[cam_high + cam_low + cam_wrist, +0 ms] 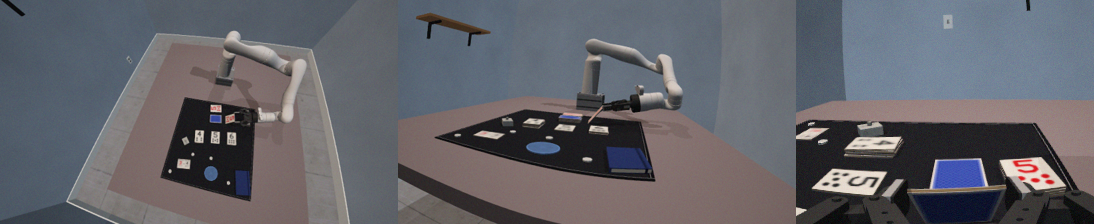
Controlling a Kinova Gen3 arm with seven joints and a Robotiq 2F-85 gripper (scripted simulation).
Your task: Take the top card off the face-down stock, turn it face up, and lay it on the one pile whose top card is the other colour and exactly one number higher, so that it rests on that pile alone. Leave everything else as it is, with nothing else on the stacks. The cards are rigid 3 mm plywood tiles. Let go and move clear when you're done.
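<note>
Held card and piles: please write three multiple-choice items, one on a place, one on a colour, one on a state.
1. Which numbered pile lies nearest the tool? A) 4 B) 5 C) 6
2. The number on the held card is: A) red B) black C) blue
3. The held card is: A) lying flat B) tilted in the tool C) standing upright

Key: C, the 6 pile lies closest below the tool in the top view; A, a red 5 shows; B, it slants down from the tool in the exterior view.

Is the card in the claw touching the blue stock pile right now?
Apart. The exterior view shows the held card tilted in the claw, its lower edge right of the stock, dark mat between them.
</note>
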